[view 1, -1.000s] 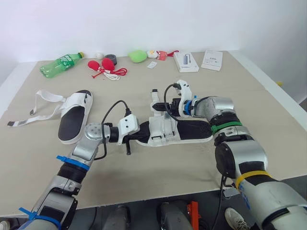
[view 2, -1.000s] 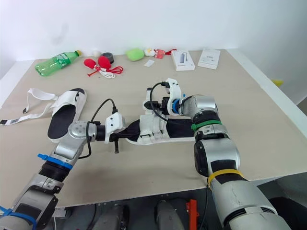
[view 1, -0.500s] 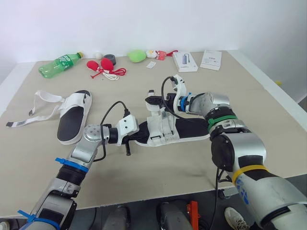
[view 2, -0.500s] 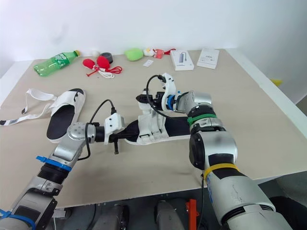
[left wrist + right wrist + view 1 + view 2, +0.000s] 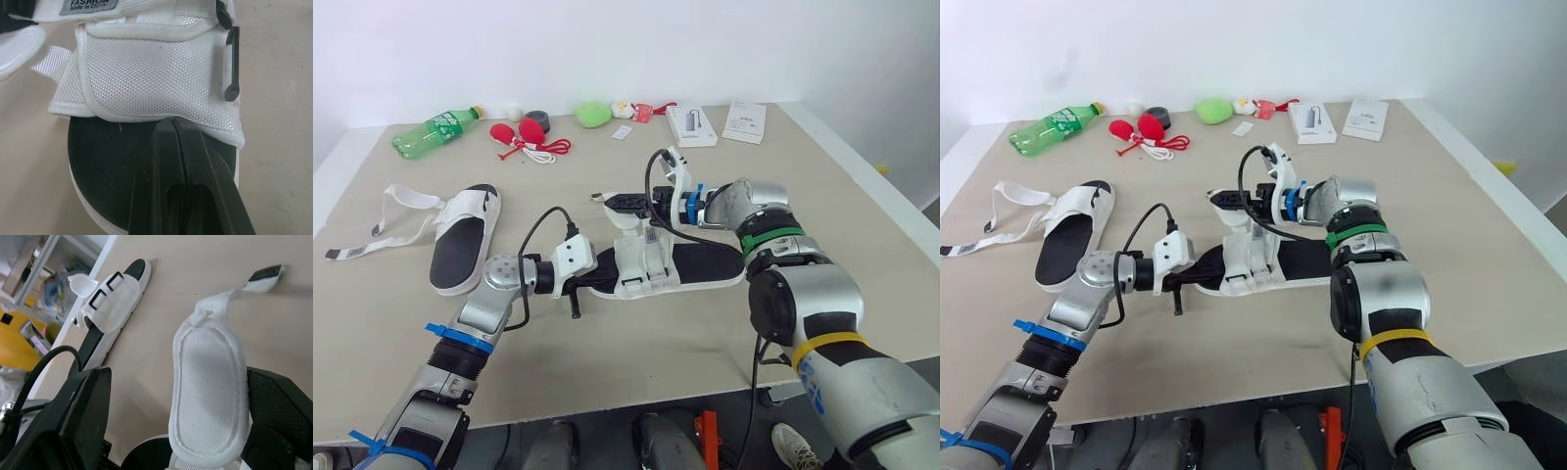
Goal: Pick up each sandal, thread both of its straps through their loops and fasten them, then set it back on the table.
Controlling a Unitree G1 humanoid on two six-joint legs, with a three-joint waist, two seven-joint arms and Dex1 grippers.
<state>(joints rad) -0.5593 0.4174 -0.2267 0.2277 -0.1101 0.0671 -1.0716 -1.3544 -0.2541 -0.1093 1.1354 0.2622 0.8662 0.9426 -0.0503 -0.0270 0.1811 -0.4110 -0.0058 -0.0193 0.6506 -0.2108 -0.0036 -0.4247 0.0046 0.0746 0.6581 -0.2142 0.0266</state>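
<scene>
**Head views.** The sandal (image 5: 705, 266) lies mid-frame on the table (image 5: 705, 362), sole down. Its long axis runs left to right across the frame, toe to the left and heel to the right. The left gripper (image 5: 587, 284) sits at the toe. The right gripper (image 5: 622, 203) hovers above and left of the sandal's middle, with one strap (image 5: 646, 227) rising to it. The other sandal (image 5: 460, 245) lies at the left of the frame, well apart, with its straps loose.

**Left wrist view.** The fingers (image 5: 166, 161) are pressed together, with no gap, and lie on the black footbed just short of the front pad. A black loop (image 5: 231, 63) stands at that pad's edge.

**Right wrist view.** The fingers (image 5: 85, 421) are spread wide, and the strap's white padded end lies between them. I cannot tell whether they grip it or it merely rests there.

**Step, as judged.** Strap threading on the first sandal is under way and not yet done. The next move calls for steering the strap's dark tip to its loop and feeding it through. Meanwhile the left gripper should pin the toe so the sandal does not slide.
</scene>
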